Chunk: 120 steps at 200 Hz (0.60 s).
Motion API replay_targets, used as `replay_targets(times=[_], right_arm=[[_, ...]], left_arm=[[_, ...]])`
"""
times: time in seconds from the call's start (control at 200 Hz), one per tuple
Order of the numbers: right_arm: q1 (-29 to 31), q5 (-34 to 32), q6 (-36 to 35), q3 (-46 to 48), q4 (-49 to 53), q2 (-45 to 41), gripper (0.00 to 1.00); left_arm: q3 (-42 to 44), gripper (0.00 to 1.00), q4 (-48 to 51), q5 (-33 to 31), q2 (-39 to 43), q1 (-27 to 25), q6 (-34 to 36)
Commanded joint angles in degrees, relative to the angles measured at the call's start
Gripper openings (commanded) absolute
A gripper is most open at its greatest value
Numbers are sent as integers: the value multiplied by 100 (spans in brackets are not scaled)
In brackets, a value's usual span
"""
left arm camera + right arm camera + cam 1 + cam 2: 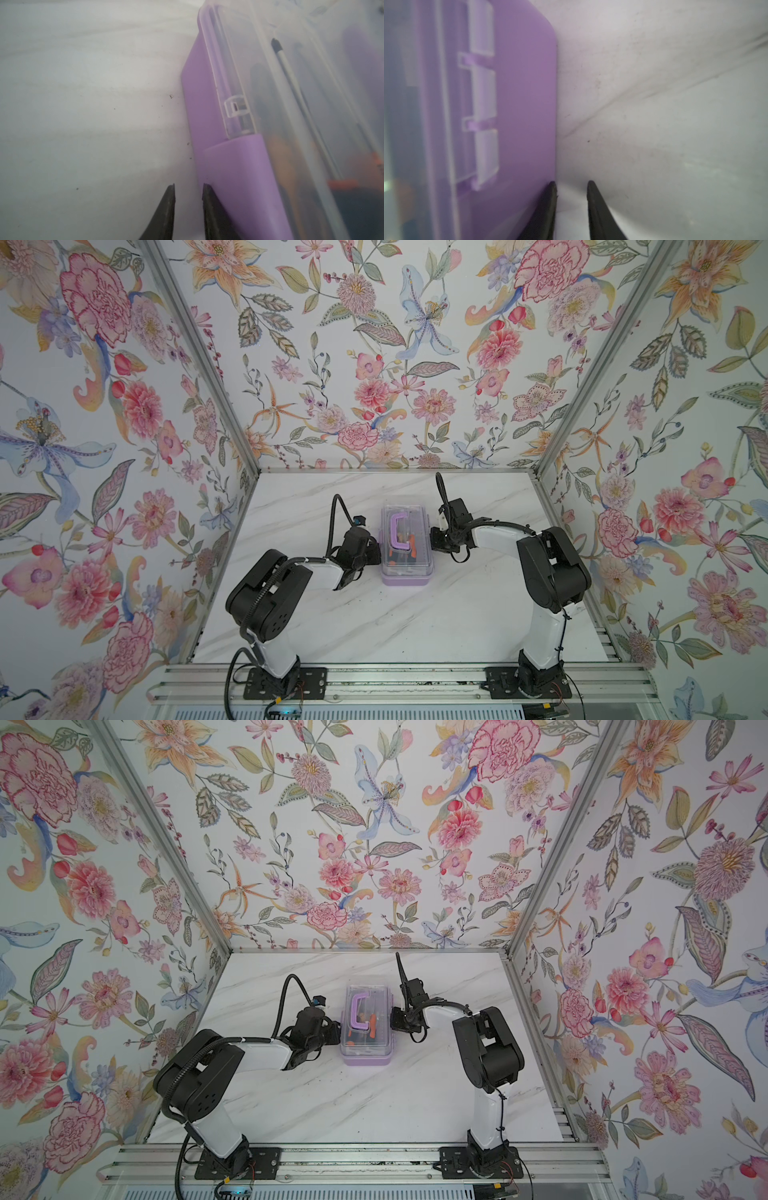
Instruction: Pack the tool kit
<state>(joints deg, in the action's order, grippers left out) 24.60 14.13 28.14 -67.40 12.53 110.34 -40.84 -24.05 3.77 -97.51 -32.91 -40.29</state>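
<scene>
Left gripper [188,193]: jaws a crack apart, nothing between them. Its inner fingertip [209,207] touches the purple latch [239,176] on the left wall of the tool box [405,577]. Right gripper [571,189]: also narrowly open and empty, one finger against the lilac base, on the hinge [483,93] side.

The box sits mid-table [415,626] with its clear lid [405,510] down, the handle [400,531] flat on top and screwdrivers [372,1027] visible inside.

We read this as seating the latch. We'd press it flat with the finger flank, low and level, and keep the right gripper as backstop so the box doesn't slide right. No prying under the lid. Confirm the latch sits flush before backing off.

Pose: our left arm has its elbow bent near-left, forearm reaching right, wrist low at the table. Our right arm rises from its base, elbow high, forearm running left to the box's right wall.
</scene>
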Motion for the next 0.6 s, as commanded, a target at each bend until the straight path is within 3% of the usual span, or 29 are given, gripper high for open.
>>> replay_targets(times=[0.0,0.105,0.17,0.225,0.255,0.35,0.475,0.596], right_arm=[[-132,62,-145,-68,-78,-470,29],[-310,-199,-342,-6,107,-866,29],[-323,-464,-498,102,109,-1217,33],[-275,-688,-696,246,41,-1583,38],[-236,-883,-789,353,-27,-1805,43],[-78,-1462,-1157,580,-144,-2426,77],[177,-2528,-1579,1216,-747,-3246,99],[276,-2853,-1784,2390,-2131,-4102,99]], left_arm=[[-36,38,-63,115,748,-414,393],[97,48,417,-457,1415,-361,572],[129,86,656,-902,1730,-340,722],[111,98,845,-1403,1960,-332,845],[126,99,889,-1633,2074,-322,914],[145,99,945,-2237,2324,-274,1210],[304,99,434,-2454,2483,-243,1975],[563,99,-127,-2439,2678,-243,2361]])
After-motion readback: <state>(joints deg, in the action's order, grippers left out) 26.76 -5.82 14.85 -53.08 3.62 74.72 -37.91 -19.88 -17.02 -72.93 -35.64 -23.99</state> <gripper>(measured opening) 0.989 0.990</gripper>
